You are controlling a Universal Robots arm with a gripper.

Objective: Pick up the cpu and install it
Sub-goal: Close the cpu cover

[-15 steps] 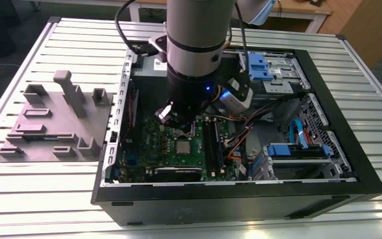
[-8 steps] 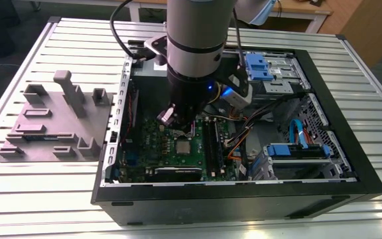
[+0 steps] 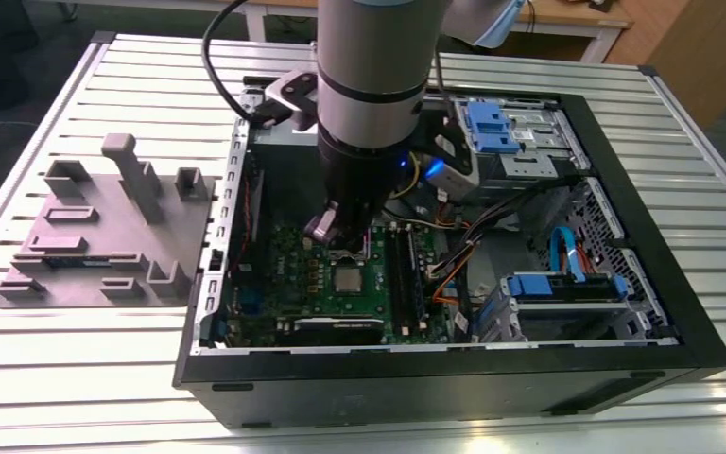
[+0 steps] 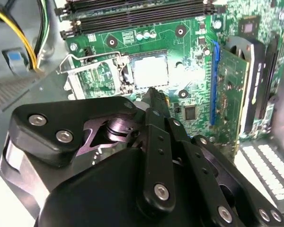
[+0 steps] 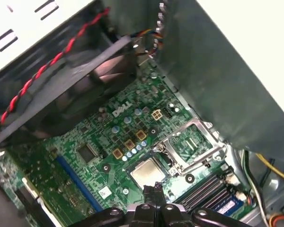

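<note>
The cpu (image 3: 347, 280) is a small silver square lying flat in its socket on the green motherboard (image 3: 290, 284) inside the open computer case. Both wrist views show the cpu (image 4: 150, 71) (image 5: 148, 172), with the socket's metal retention frame (image 4: 90, 71) (image 5: 189, 142) swung open beside it. My gripper (image 3: 337, 246) hangs just above the board, close behind the socket. Its black fingertips (image 5: 154, 190) sit together near the cpu's edge with nothing between them. They are apart from the chip. The gripper (image 4: 154, 94) points toward the socket.
The case walls (image 3: 665, 218) box in the board. Black memory slots (image 3: 401, 270) run beside the socket, with coloured cables (image 3: 458, 274) and blue drive caddies (image 3: 565, 284) to the exterior view's right. A fan (image 5: 71, 90) and an expansion card (image 4: 232, 90) stand nearby. A grey fixture plate (image 3: 98, 236) lies outside the case.
</note>
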